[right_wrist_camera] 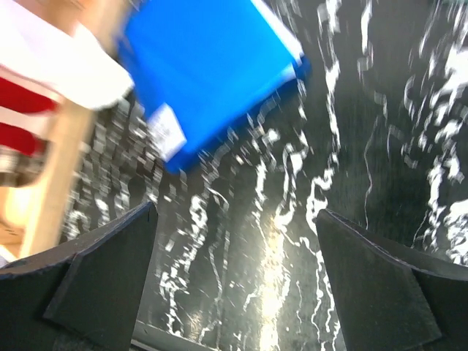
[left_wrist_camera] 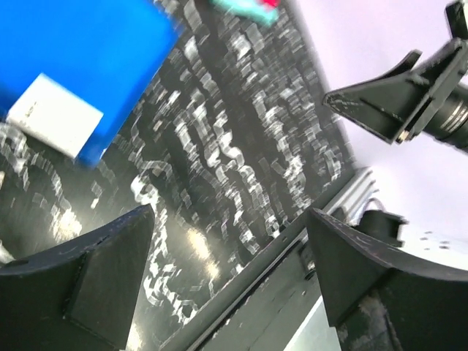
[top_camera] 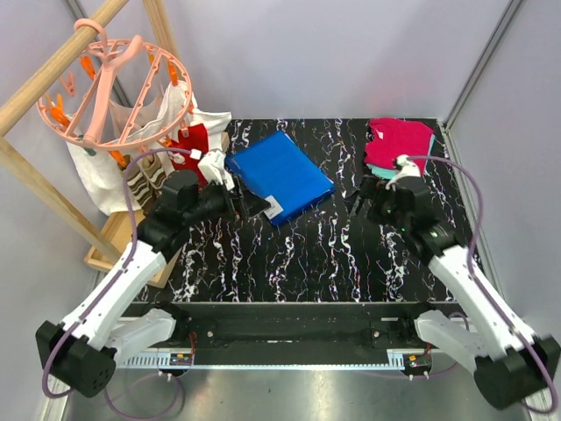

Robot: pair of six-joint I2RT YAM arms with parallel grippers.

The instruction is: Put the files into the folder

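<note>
1. A thin, glossy blue plastic folder (top_camera: 279, 174) lies flat and closed on the black, white-veined marble-pattern table (top_camera: 307, 254), in the upper middle of the top view. It is turned at an angle. Its small white barcode label (top_camera: 274, 209) sits at the corner nearest the bottom of the frame.
2. No loose white printed sheets show in any view. Whether the files are already inside the folder or lie out of sight cannot be told.
3. The left gripper (top_camera: 252, 205) sits just left of the labelled corner. In the left wrist view its two dark fingers (left_wrist_camera: 110, 256) are spread wide with nothing between them. The folder (left_wrist_camera: 80, 51) and label (left_wrist_camera: 55, 115) fill that frame's upper left.
4. The right gripper (top_camera: 361, 203) sits right of the folder, below a stack of folded pink and teal clothes (top_camera: 399, 142) at upper right. Its jaws also gape wide and empty in the right wrist view, where the folder (right_wrist_camera: 208, 66) lies at top centre.
5. Judged from this, the work is at the folder itself. Either the papers are in and the arms are done, or the cover has yet to be lifted.
6. If it must be opened, the next move calls for a low, careful pinch at the thin edge near the label. The slick plastic may slide on the table.
</note>
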